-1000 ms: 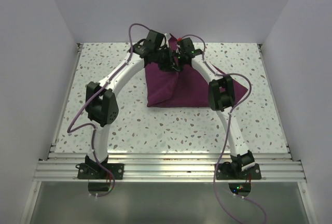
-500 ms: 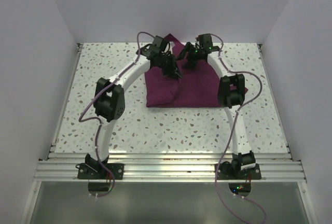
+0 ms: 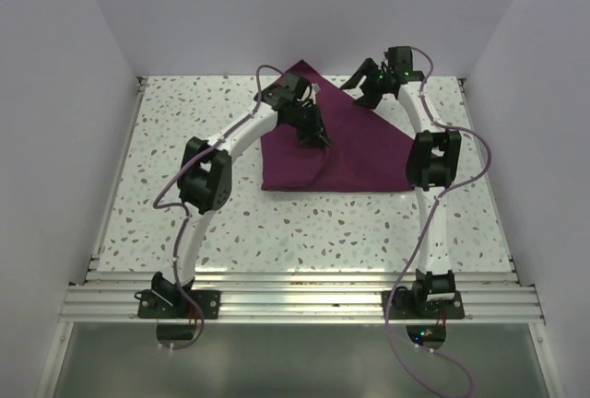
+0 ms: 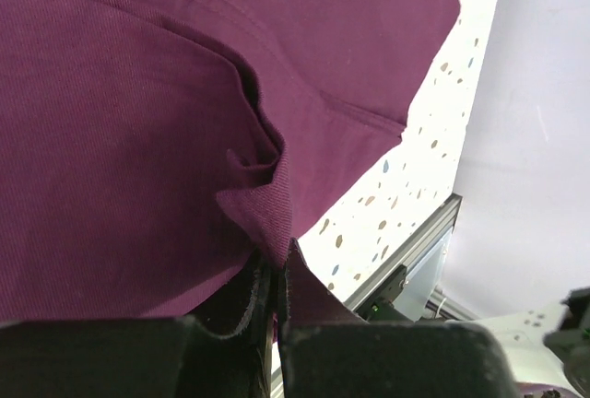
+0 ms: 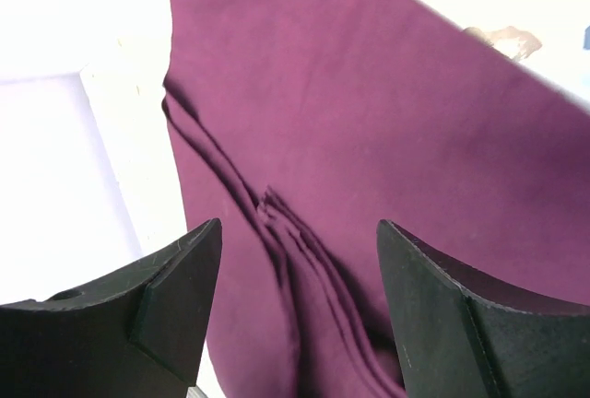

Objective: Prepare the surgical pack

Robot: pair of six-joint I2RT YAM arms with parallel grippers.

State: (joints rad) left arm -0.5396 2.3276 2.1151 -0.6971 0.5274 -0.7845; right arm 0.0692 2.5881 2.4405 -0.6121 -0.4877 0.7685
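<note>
The left gripper [image 4: 277, 274] clamps a fold of the purple cloth [image 3: 355, 149] — likely to draw that flap over the rest, which lies spread flat at the far centre of the table [image 3: 184, 214] — while the right gripper [image 5: 297, 237] hovers above it, jaws apart, holding nothing

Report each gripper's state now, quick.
Left gripper: closed, pinching a fold of the purple cloth.
Right gripper: open, holding nothing, above the cloth.
</note>
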